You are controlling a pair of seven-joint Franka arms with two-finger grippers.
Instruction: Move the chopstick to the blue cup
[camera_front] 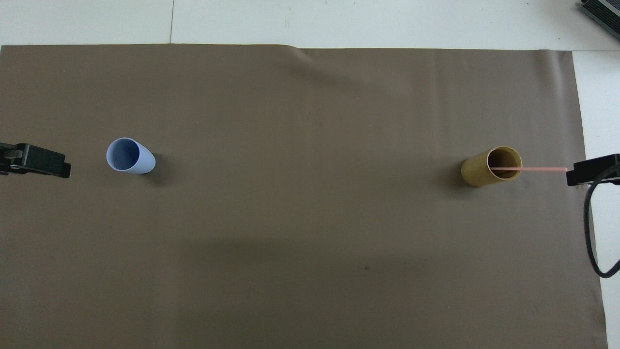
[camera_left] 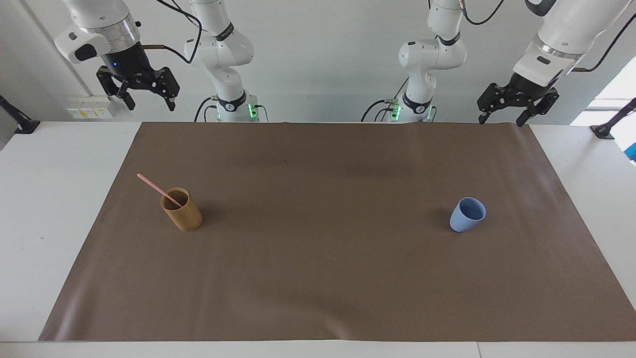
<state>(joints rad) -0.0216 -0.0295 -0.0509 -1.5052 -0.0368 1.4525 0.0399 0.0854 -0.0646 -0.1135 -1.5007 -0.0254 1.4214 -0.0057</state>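
Tan cup (camera_left: 182,209) holds the chopstick (camera_left: 158,190), well below the open right tool (camera_left: 149,101); left tool (camera_left: 503,116) open too.

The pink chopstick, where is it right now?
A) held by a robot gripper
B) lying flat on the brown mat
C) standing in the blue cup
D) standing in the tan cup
D: the chopstick leans in the tan cup, its top end sticking out over the rim, while the blue cup is empty and both grippers hang open high above the left and right sides of the table, holding nothing.
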